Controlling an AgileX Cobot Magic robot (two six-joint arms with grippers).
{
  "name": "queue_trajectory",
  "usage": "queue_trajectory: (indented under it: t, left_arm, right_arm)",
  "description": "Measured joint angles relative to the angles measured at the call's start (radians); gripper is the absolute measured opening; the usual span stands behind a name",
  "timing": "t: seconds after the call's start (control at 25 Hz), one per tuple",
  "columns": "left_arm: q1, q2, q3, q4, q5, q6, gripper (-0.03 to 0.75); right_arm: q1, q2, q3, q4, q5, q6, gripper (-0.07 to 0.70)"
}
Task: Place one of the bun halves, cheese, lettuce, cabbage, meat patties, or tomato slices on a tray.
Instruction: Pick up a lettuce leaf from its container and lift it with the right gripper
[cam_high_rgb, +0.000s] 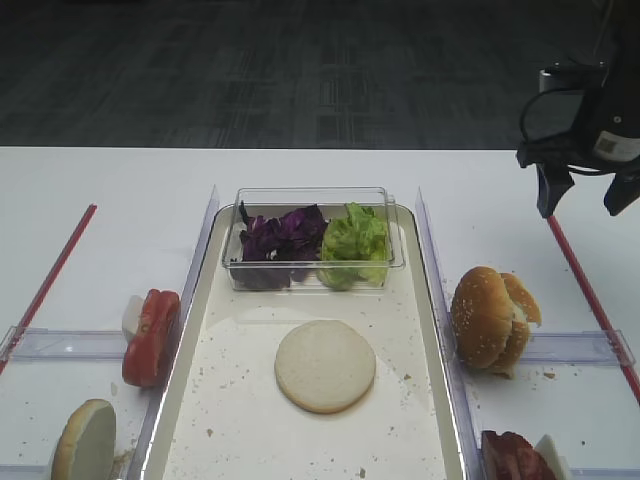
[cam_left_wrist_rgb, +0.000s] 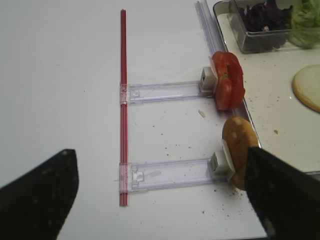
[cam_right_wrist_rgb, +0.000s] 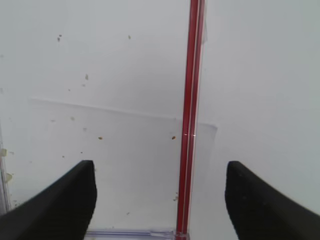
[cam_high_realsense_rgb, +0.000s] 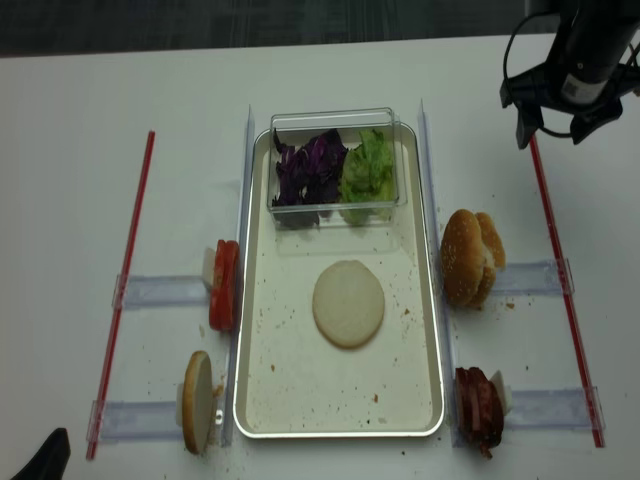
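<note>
One pale bun half (cam_high_rgb: 325, 365) lies flat in the middle of the tray (cam_high_rgb: 195, 400). At the tray's far end a clear box holds purple cabbage (cam_high_rgb: 280, 235) and lettuce (cam_high_rgb: 355, 245). Tomato slices (cam_high_rgb: 150, 335) and another bun half (cam_high_rgb: 85, 445) stand left of the tray. Sesame bun halves (cam_high_rgb: 490, 318) and meat patties (cam_high_rgb: 512, 458) stand on its right. No cheese is in view. My right gripper (cam_high_rgb: 583, 200) hangs open and empty over the far right red strip (cam_right_wrist_rgb: 189, 125). My left gripper (cam_left_wrist_rgb: 160, 195) is open and empty at the near left, its fingertip (cam_high_realsense_rgb: 45, 460) barely showing.
Clear plastic rails (cam_left_wrist_rgb: 165, 91) run from the red strips (cam_left_wrist_rgb: 123, 100) toward the tray, with white pusher blocks (cam_left_wrist_rgb: 220, 162) behind the food. Clear dividers (cam_high_rgb: 432, 260) line both long sides of the tray. Crumbs speckle the tray and table.
</note>
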Motion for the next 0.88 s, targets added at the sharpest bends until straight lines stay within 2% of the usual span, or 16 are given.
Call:
queue_trajectory:
  t: [0.32,0.56,0.88]
  left_arm:
    - [0.000,0.000,0.000,0.000,0.000,0.000,0.618]
    - [0.000,0.000,0.000,0.000,0.000,0.000,0.618]
    - [0.000,0.000,0.000,0.000,0.000,0.000,0.618]
  right_arm:
    - [0.000,0.014,-0.036,0.024,0.025,-0.007,0.559]
    - [0.015,0.014,-0.036,0.117,0.019,-0.024,0.559]
    - [0.193,0.025,-0.059,0.128,-0.057,0.008,0.532]
